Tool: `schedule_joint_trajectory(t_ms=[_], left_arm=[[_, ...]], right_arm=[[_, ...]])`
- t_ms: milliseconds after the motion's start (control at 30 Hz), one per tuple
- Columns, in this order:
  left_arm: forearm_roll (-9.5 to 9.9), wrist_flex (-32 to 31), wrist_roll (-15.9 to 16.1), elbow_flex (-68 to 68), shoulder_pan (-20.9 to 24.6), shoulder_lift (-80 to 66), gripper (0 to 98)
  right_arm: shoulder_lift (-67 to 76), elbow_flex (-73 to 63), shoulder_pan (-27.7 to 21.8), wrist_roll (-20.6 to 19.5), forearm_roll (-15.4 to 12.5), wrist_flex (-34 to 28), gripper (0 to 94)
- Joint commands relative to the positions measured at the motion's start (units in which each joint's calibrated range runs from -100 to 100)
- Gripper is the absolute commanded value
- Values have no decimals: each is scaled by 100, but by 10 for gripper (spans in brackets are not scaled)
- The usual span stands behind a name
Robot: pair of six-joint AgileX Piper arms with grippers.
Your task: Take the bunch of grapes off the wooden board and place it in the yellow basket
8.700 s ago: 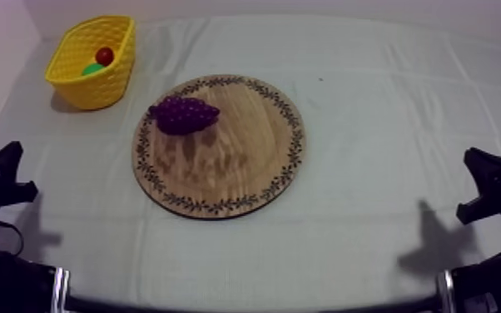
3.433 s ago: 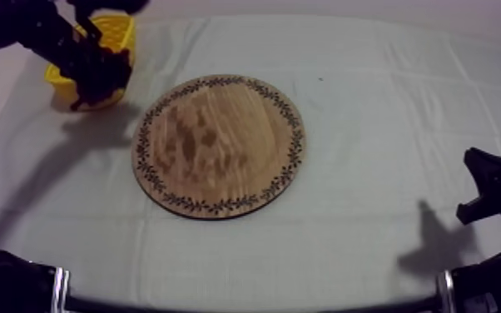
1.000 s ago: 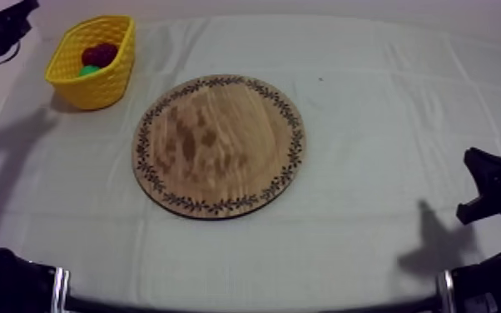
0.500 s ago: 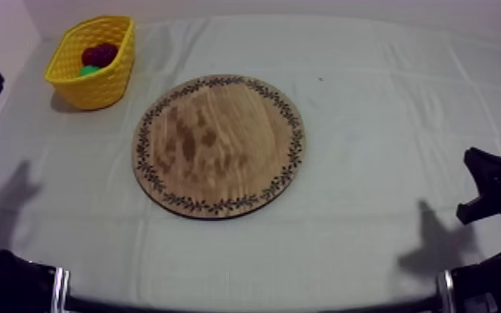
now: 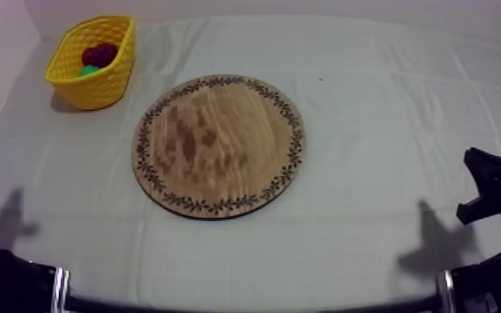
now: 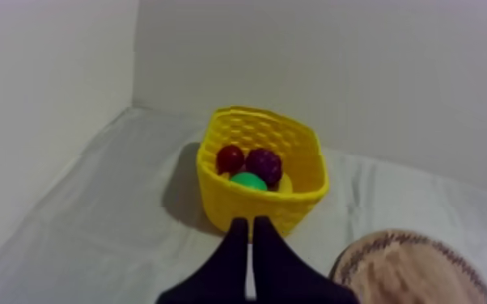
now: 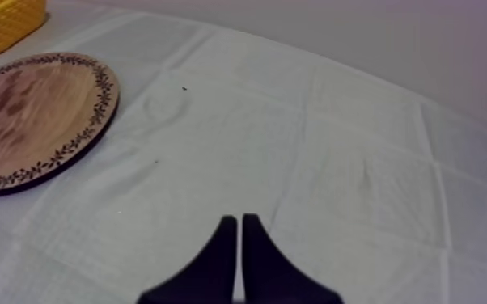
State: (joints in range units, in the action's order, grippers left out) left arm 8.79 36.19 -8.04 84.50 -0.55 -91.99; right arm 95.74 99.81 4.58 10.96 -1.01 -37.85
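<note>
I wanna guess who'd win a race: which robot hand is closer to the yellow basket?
Left. The left gripper points at the yellow basket from its side of the table. The right gripper sits at the opposite side, with the wooden board in between.

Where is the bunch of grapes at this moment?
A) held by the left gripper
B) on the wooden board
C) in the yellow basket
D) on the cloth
C: the bunch of grapes lies inside the yellow basket beside the small red fruit, and the wooden board is bare.

Left gripper [image 6: 247, 221] closed, empty; right gripper [image 7: 239, 218] likewise.
</note>
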Motion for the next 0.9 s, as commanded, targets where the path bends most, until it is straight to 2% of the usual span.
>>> schedule_joint_trajectory(t_ms=[0, 200, 333, 600, 867], left_arm=[[-269, 273, 729, 221, 6, -430, 0], [-627, 148, 1223, 1019, 106, -735, 0], [-722, -35, 1283, 1341, 151, -766, 0], [-735, -543, 1084, 1532, 165, -775, 0], [-683, -641, 1034, 1549, 161, -776, 0]], right_arm=[[1, -3, 2, -5, 1, 3, 4], [1, -3, 2, 0, 1, 3, 4], [1, -3, 2, -3, 1, 3, 4], [1, -3, 2, 0, 1, 3, 4], [1, -3, 2, 1, 1, 3, 4]])
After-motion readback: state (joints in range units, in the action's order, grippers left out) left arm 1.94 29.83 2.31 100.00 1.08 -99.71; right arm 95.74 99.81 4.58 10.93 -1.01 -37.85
